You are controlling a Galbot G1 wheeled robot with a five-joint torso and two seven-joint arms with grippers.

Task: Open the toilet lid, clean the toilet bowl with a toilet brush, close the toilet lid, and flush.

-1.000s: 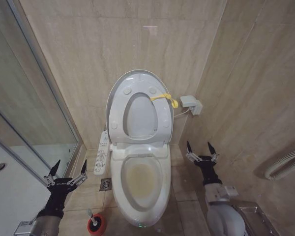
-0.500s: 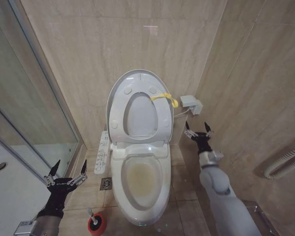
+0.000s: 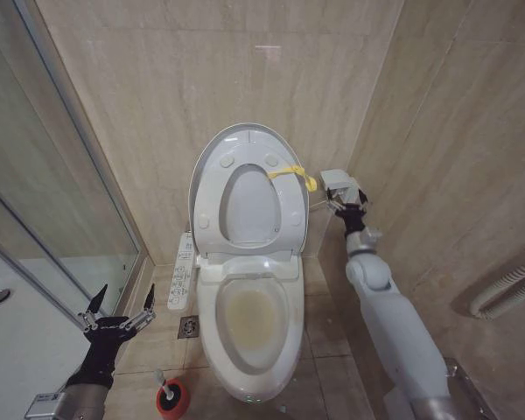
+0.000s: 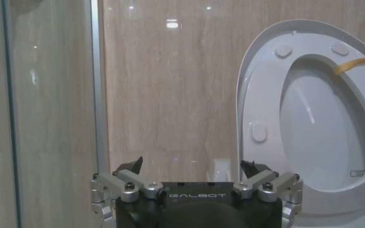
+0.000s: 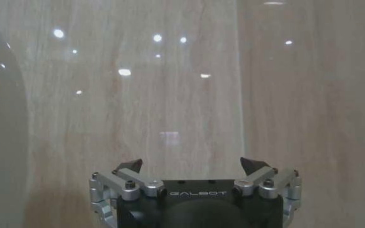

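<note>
Beige stone-look wall tiles (image 3: 157, 96) on the back and right side, glossy, dotted with small ceiling-light reflections. Matching beige floor tiles (image 3: 328, 337), with a square metal floor drain (image 3: 188, 328). Glass shower partition (image 3: 44, 184) in a metal frame along the left, white shower floor (image 3: 17, 341) behind it. White wall box (image 3: 339, 181) low in the corner. Corrugated pale hose (image 3: 507, 289) at far right.

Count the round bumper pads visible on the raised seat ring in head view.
4 on the raised seat ring: two near its top edge, two lower, one by each side near the hinge. None looks hidden.
</note>
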